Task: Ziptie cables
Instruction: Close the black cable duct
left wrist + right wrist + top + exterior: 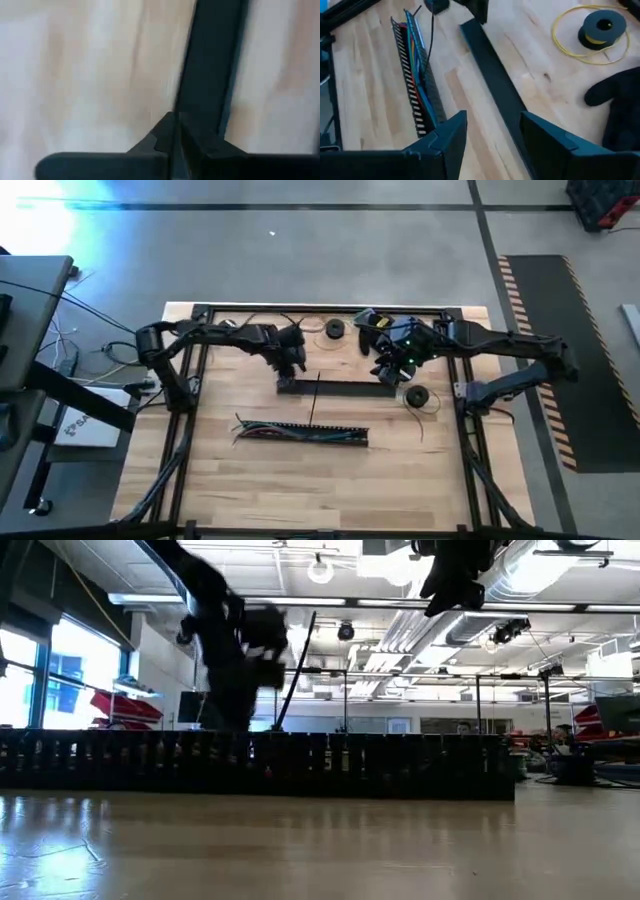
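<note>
The cables [262,431], blue, red and orange wires, lie in a slotted duct [318,436] mid-worktop, nearer the front edge than the left gripper [291,368], whose fingers are pressed together. The right wrist view alone shows the right gripper [490,131] spread open over a flat black bar [492,80].

High view: straight down over the table [250,470]. Low view: table height, level, close in front of the slotted duct [260,765]. Left wrist view: pressed near a black strip [212,65]. Right wrist view: oblique above that strip, sharing the duct with high view
</note>
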You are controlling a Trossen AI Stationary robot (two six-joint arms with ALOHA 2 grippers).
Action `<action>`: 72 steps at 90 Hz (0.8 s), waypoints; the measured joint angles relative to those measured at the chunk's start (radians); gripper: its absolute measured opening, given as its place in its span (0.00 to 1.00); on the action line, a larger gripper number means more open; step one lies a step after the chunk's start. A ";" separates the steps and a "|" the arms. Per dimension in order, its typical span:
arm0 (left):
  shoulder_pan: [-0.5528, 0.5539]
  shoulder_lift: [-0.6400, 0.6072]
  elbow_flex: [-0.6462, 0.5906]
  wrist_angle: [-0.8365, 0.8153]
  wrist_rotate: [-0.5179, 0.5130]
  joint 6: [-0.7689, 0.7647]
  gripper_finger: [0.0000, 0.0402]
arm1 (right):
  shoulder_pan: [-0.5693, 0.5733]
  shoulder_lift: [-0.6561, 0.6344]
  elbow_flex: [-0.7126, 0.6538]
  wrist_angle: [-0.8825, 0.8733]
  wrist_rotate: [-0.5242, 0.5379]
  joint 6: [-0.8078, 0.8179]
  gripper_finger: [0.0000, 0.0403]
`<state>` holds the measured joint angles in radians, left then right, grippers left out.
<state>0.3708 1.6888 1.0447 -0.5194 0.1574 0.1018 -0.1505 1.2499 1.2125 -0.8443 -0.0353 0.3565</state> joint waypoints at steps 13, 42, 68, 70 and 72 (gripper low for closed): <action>0.022 0.037 -0.006 0.001 0.040 0.011 0.14 | 0.000 0.000 0.000 0.001 0.018 -0.002 0.43; 0.012 0.177 0.002 -0.006 0.100 0.059 0.25 | 0.000 0.001 0.000 0.001 0.002 0.004 0.43; -0.024 0.170 0.040 -0.063 0.006 0.094 0.02 | 0.000 0.001 0.001 0.004 0.054 -0.025 0.43; -0.028 0.165 0.051 -0.081 -0.014 0.094 0.01 | 0.000 0.001 0.001 0.004 0.069 -0.025 0.43; -0.032 0.160 0.060 -0.098 -0.034 0.095 0.01 | 0.000 0.001 0.001 0.004 0.085 -0.025 0.43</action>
<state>0.3385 1.8490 1.1050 -0.6172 0.1230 0.1969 -0.1505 1.2507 1.2133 -0.8406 0.0492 0.3310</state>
